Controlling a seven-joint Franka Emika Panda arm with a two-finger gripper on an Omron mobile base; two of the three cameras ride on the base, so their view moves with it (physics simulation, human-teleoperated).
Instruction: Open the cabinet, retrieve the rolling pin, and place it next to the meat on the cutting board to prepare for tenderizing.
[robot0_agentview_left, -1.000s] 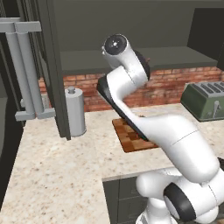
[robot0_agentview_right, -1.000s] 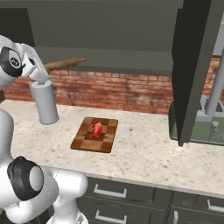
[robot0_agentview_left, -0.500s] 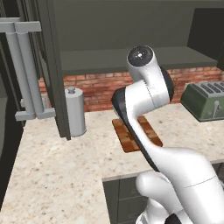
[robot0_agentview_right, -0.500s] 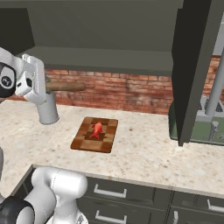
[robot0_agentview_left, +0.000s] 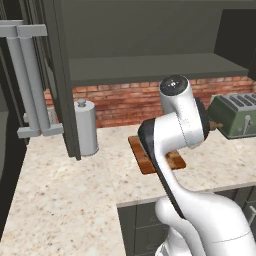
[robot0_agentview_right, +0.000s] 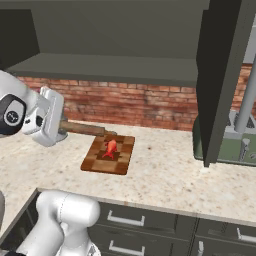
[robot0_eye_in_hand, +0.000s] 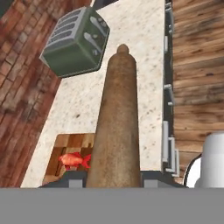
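My gripper (robot0_agentview_right: 62, 127) is shut on one end of the brown wooden rolling pin (robot0_agentview_right: 87, 129). The pin lies roughly level above the counter, its free end reaching the far edge of the checkered cutting board (robot0_agentview_right: 120, 162). The small red meat (robot0_agentview_right: 111, 147) lies on the board's middle. In the hand view the rolling pin (robot0_eye_in_hand: 116, 118) runs up from my gripper (robot0_eye_in_hand: 113, 177), with the meat (robot0_eye_in_hand: 73, 159) and the cutting board (robot0_eye_in_hand: 65, 146) to its lower left. The cabinet (robot0_agentview_left: 150, 67) stands open, with one door (robot0_agentview_left: 61, 75) swung out to the left. My arm hides none of the cutting board (robot0_agentview_left: 141, 156) in the right base view.
A grey metal canister (robot0_agentview_left: 86, 127) stands on the counter left of the board. A green toaster (robot0_agentview_left: 234, 115) sits to the right, partly behind the other open cabinet door (robot0_agentview_right: 220, 75). A brick wall (robot0_agentview_right: 140, 105) backs the counter, and drawer fronts (robot0_agentview_right: 145, 222) run below its front edge.
The arm has swung right and down from the cabinet, carrying the rolling pin from shelf height to just above the counter by the board.
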